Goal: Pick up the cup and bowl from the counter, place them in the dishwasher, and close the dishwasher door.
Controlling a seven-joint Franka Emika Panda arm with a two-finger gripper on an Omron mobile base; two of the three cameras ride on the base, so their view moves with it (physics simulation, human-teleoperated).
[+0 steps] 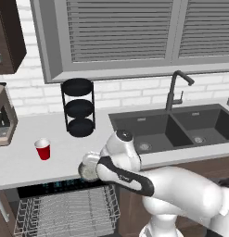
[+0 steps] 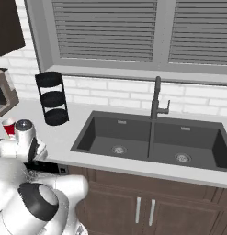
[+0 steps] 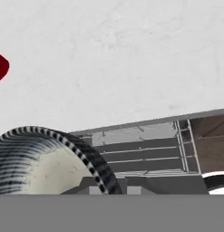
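The grey bowl (image 1: pixel 88 167) is held up just off the front edge of the light counter (image 1: pixel 23 162), in my hand. My gripper (image 1: pixel 101 169) is shut on the bowl's rim. In the hand view the bowl (image 3: pixel 38 158) fills the lower left, close to the gripper (image 3: pixel 108 186). The red cup (image 1: pixel 43 149) stands upright on the counter to the left, apart from the gripper; the cup (image 2: pixel 9 127) peeks out behind my arm, and a red sliver of the cup (image 3: pixel 0 65) shows at the left edge. Below the counter the dishwasher (image 1: pixel 65 210) stands open with its wire rack pulled out. The dishwasher door is out of view.
A black tiered rack (image 1: pixel 79 107) stands at the back of the counter. The dark double sink (image 1: pixel 171 129) with its faucet (image 1: pixel 175 88) lies to the right. A coffee machine (image 1: pixel 2 118) is at the far left. Brown cabinets (image 2: pixel 142 206) sit under the sink.
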